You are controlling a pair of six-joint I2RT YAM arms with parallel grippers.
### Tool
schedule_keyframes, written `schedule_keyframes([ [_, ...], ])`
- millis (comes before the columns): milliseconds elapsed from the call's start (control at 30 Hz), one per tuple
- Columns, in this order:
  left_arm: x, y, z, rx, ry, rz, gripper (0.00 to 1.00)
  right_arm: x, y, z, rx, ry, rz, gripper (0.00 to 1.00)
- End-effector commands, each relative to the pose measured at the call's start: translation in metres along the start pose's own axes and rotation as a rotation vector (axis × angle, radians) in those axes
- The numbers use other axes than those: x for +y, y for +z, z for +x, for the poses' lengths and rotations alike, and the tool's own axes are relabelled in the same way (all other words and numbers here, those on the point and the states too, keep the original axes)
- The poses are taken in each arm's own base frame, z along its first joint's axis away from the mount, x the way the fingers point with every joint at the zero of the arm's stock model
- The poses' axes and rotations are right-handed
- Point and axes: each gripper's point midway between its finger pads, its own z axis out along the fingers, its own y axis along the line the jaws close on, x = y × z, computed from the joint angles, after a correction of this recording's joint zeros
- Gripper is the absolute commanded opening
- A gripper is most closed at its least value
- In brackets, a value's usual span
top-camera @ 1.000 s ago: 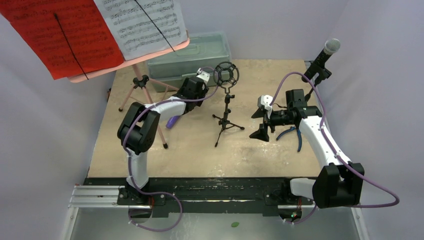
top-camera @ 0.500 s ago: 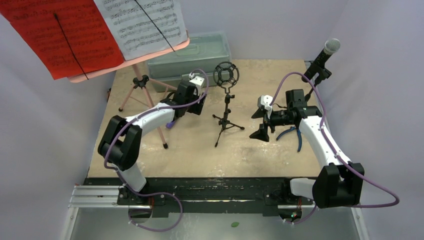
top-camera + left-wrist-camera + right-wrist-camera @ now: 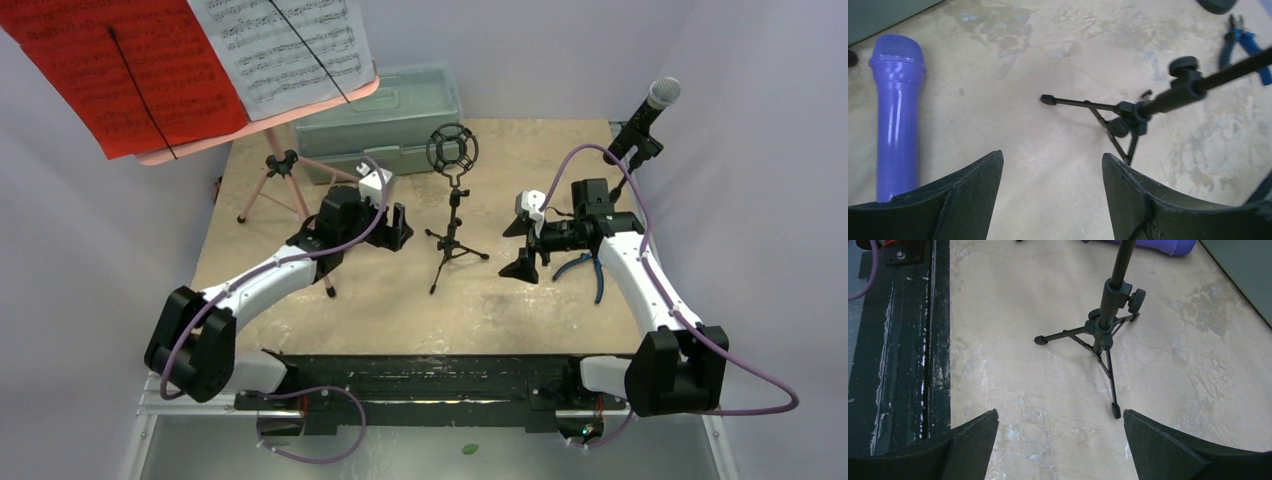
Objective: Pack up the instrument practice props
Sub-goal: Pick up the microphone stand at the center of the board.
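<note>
In my left wrist view, my left finger [image 3: 938, 205] hides the purple microphone's [image 3: 895, 110] lower end at 8 o'clock. The blue-handled pliers [image 3: 1248, 44] run off-frame at 2 o'clock.

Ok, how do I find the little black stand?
Look at the middle of the tan table, just in front of the grey-green case. The little black stand is there on three thin legs. Unlike the tall pink tripod beside it, it has an empty round cage on top.

Overhead camera looks down; both low wrist cameras share the black tripod [image 3: 1103, 330].
</note>
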Motion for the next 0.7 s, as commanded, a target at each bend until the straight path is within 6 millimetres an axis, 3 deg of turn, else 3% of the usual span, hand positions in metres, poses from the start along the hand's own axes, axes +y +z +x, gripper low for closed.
schedule_keyframes([
  [0, -0.038, -0.022, -0.029, -0.186, -0.040, 0.206, 0.72, -0.006, -0.003, -0.013, -0.025, -0.043, 0.006, 0.99],
  [267, -0.092, -0.065, -0.042, -0.464, 0.066, 0.445, 0.75, -0.007, -0.002, -0.012, -0.022, -0.036, 0.004, 0.99],
  [400, -0.117, -0.060, -0.038, -0.504, 0.238, 0.411, 0.78, -0.007, -0.002, -0.011, -0.021, -0.034, 0.004, 0.99],
  [533, -0.120, -0.053, -0.042, -0.570, 0.295, 0.400, 0.81, -0.007, -0.001, -0.010, -0.020, -0.031, 0.001, 0.99],
  [667, -0.124, -0.043, -0.059, -0.637, 0.320, 0.392, 0.82, -0.008, -0.001, -0.010, -0.019, -0.029, 0.002, 0.99],
])
